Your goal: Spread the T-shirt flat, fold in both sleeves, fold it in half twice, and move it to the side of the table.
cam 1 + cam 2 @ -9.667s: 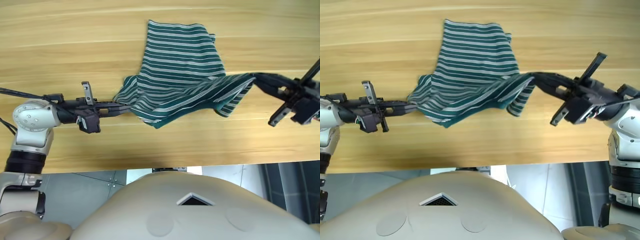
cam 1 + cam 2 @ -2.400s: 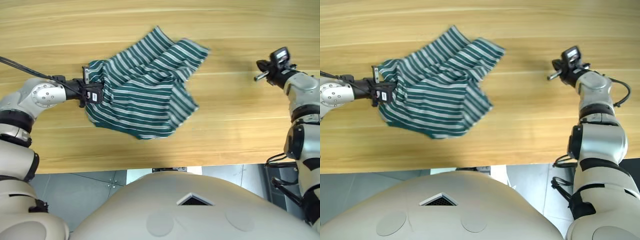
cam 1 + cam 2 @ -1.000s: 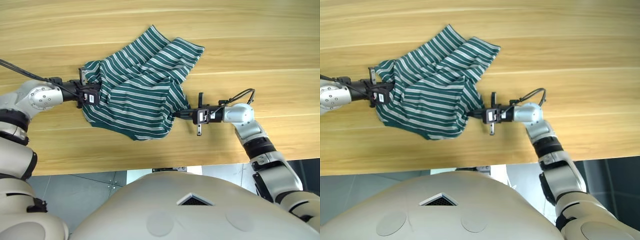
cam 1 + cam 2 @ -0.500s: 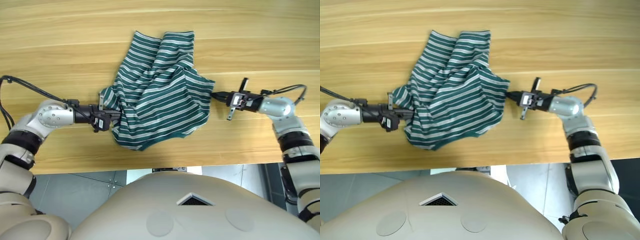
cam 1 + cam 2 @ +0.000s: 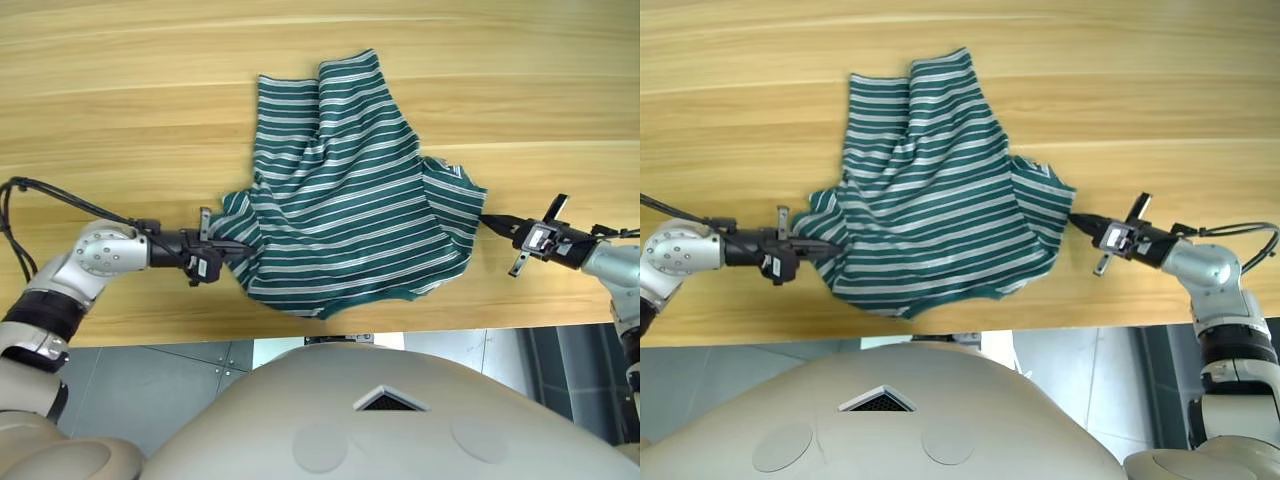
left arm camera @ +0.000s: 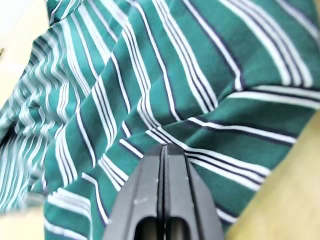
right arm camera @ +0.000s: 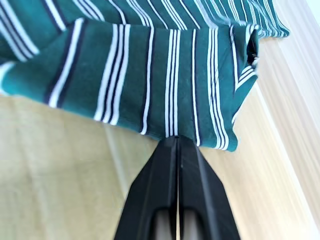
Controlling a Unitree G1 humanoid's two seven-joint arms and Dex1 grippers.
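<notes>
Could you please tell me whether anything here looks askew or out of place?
Yes: the T-shirt lies rumpled and skewed on the table, creased ridges running through its middle, although the left gripper and right gripper pinch its opposite edges.

T-shirt on table, mid-width, running from near the front edge toward the far side. Left hand at its left front corner, right hand at its right edge, each pinching cloth.

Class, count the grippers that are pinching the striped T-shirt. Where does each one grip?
2. The left gripper is shut on the T-shirt's left edge, and the right gripper is shut on its right edge.
</notes>
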